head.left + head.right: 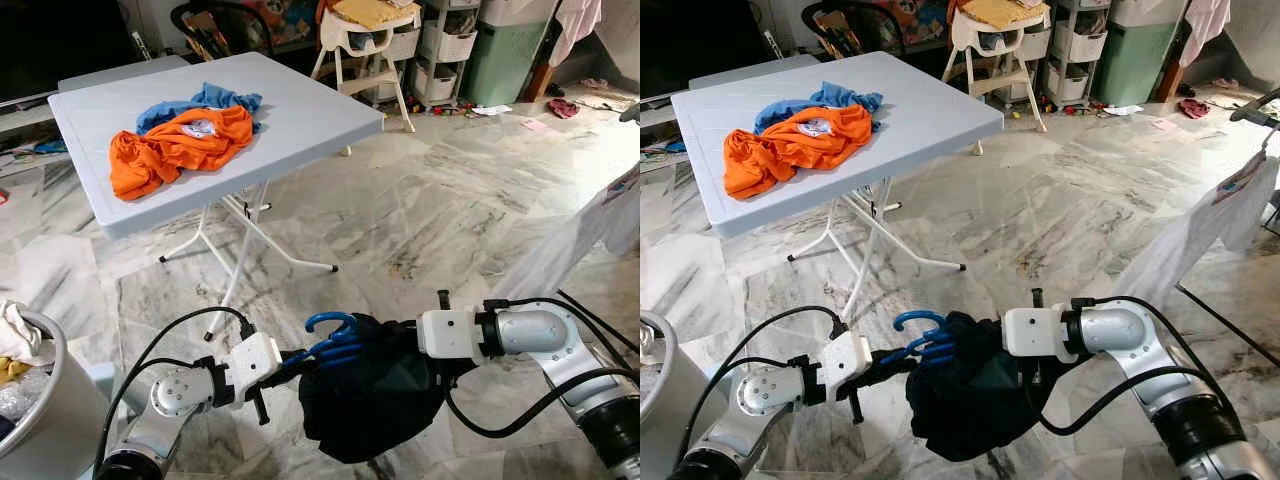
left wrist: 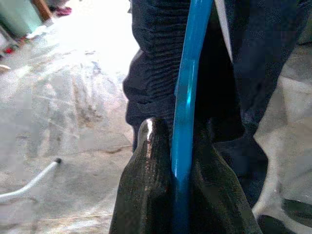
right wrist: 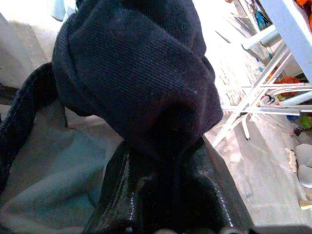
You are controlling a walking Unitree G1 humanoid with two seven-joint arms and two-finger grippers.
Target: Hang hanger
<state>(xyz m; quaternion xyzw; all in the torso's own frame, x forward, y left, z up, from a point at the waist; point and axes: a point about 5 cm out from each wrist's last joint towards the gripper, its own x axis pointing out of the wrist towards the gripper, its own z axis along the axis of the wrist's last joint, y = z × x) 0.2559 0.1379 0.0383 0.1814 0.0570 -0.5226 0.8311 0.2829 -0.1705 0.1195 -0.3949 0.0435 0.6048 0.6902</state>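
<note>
Orange shirt (image 1: 175, 148) on folding table (image 1: 300, 110)

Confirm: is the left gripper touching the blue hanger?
Touching. The left wrist view shows the left gripper shut on the hanger, its bar pinched between both fingers.

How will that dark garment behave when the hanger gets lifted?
Probably floppy: the garment sags in a bunched lump below the hanger. It may slide, since it looks only partly threaded. The left pincer clamps the hanger; the right pincer pinches cloth.
</note>
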